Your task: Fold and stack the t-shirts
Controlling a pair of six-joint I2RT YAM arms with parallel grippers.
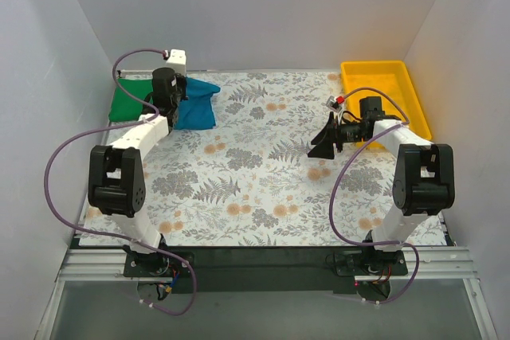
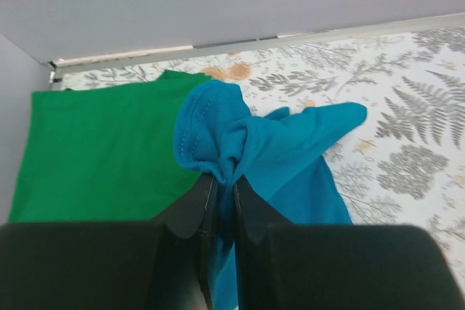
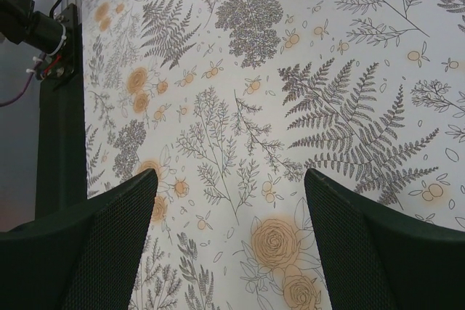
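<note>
The teal-blue t-shirt (image 2: 283, 143) is clamped between left fingers (image 2: 190, 208) at lower centre, green t-shirt (image 2: 102, 150) lying at left; right fingers (image 3: 109, 245) are held apart above bench (image 3: 240, 70).

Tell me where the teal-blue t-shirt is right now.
In the top view, the teal-blue t-shirt lies bunched at the far left of the table, against the green t-shirt and pinched in the left gripper.

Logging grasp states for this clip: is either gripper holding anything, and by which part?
The left gripper pinches the teal-blue shirt by a bunched fold of fabric; the right gripper is open, empty.
</note>
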